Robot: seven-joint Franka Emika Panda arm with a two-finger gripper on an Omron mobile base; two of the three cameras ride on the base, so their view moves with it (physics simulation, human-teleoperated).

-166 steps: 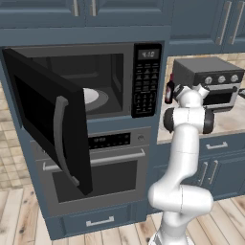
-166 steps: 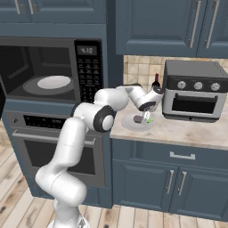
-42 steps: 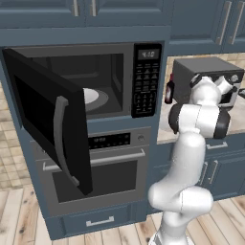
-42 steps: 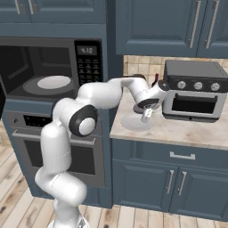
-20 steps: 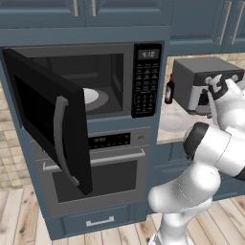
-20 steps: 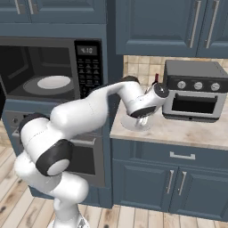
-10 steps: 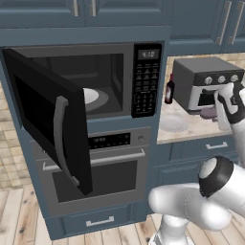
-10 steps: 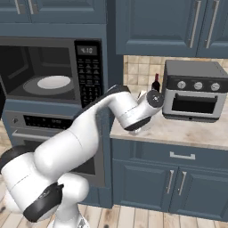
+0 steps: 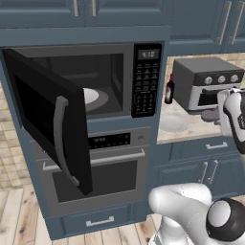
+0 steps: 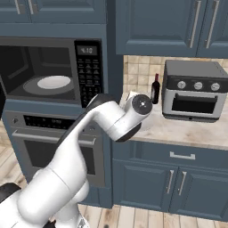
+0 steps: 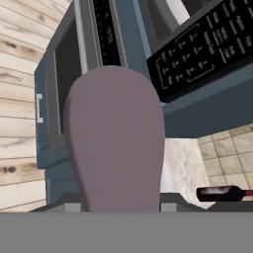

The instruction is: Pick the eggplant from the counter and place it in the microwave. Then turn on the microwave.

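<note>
Eggplant (image 11: 114, 143) clamped in half-open gripper (image 11: 114, 207), long axis running straight out from the fingers

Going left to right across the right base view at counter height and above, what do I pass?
Microwave with a white plate on its turntable → microwave keypad → dark red bottle → grey toaster oven.

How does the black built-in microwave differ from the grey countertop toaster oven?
The black built-in microwave has its door swung open; the grey toaster oven is shut. The microwave has a keypad and is set into the cabinetry; the toaster oven has knobs and stands on the counter. Both have glass-fronted doors.
</note>
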